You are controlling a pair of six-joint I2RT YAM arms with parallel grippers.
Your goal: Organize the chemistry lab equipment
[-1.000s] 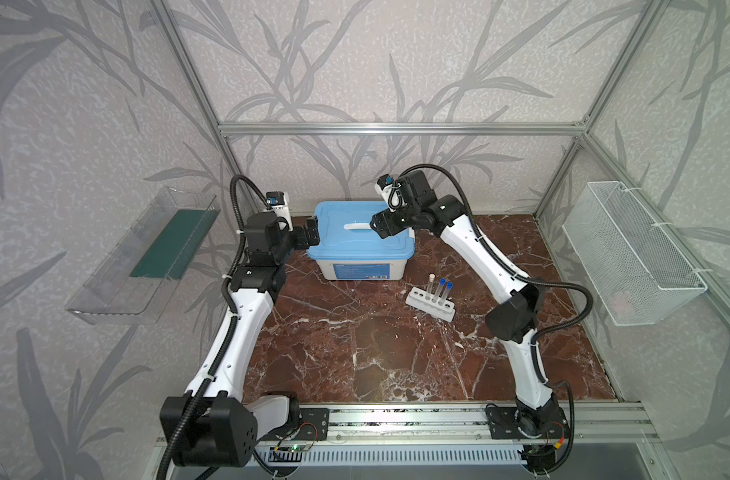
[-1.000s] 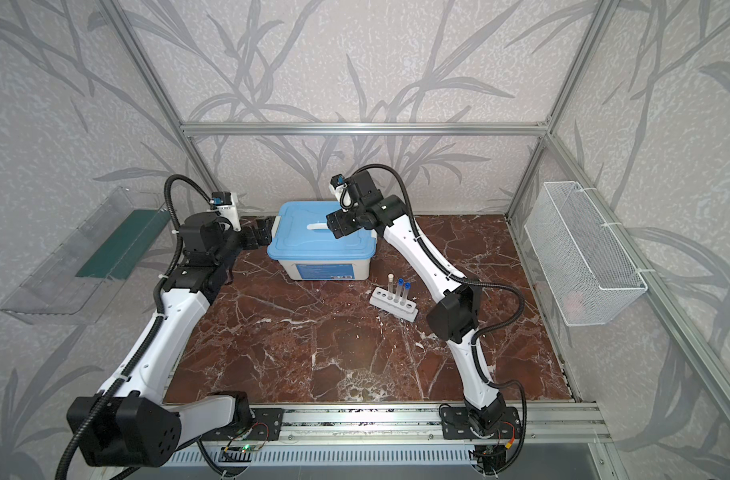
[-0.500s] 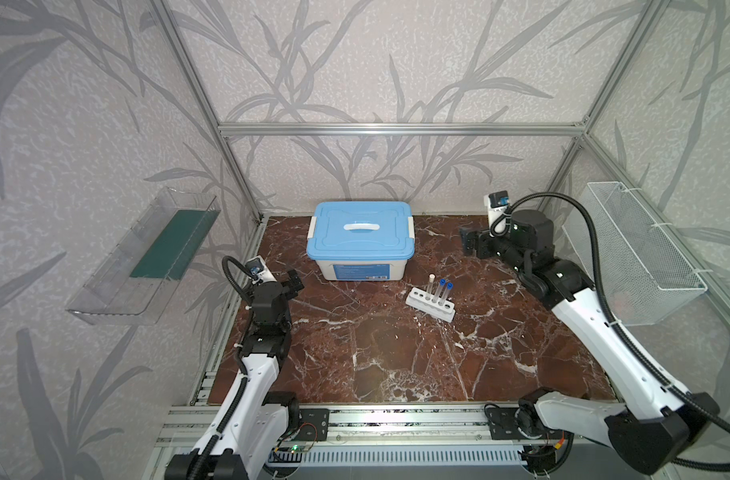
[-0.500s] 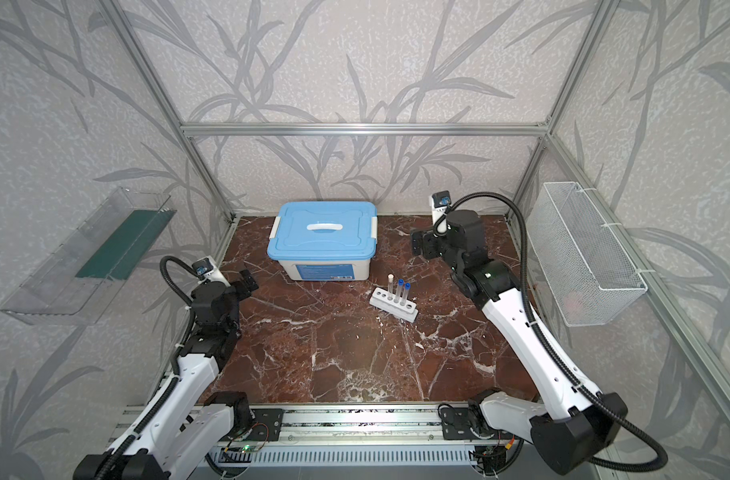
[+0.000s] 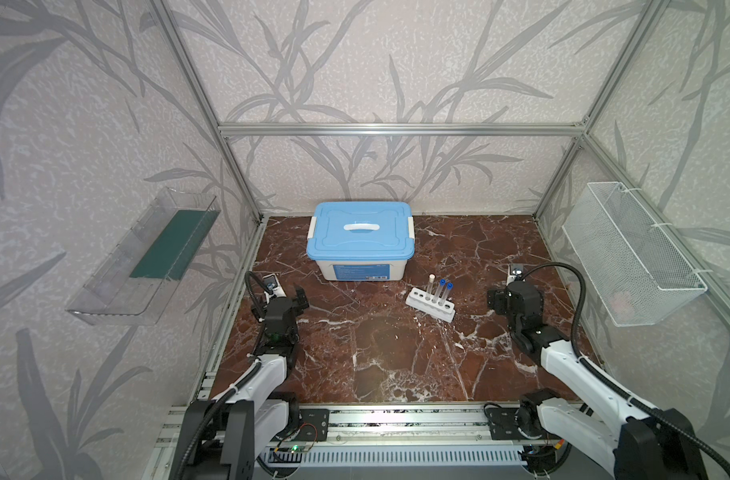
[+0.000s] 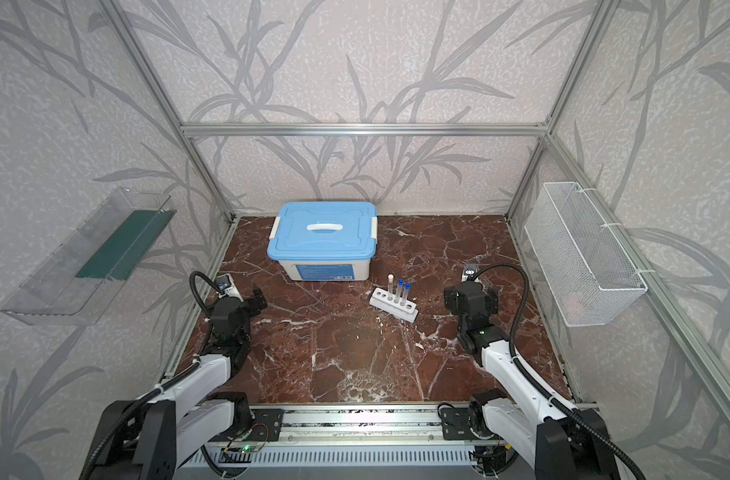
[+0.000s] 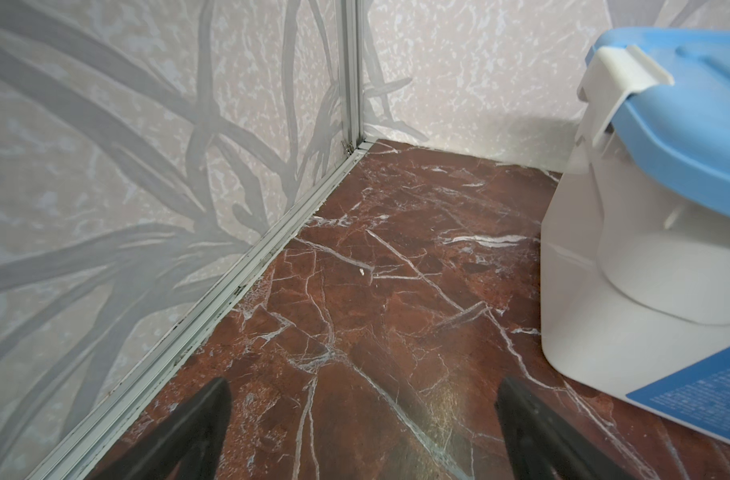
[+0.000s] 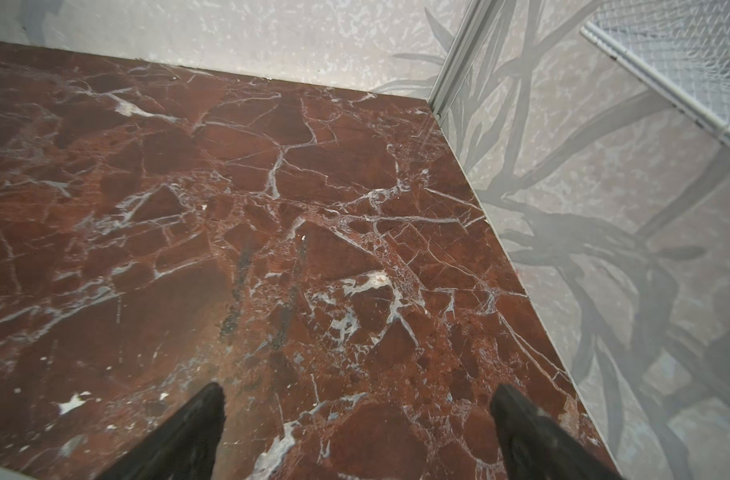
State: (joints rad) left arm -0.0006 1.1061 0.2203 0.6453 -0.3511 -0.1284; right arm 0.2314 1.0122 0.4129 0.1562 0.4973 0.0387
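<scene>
Apparently the task is finishing: left gripper (image 7: 363, 382) and right gripper (image 8: 359, 386) are hovering wide open, empty, near the worktop's (image 5: 376, 353) side edges. Test tubes (image 5: 438, 291) are standing in the rack (image 5: 415, 297), right of centre, before the lidded bin (image 5: 361, 237). Nothing loose is awaiting a grasp.

holding left gripper (image 7: 363, 384) and right gripper (image 8: 359, 388) wide apart, empty, with arms folded low at opposite sides.
</scene>
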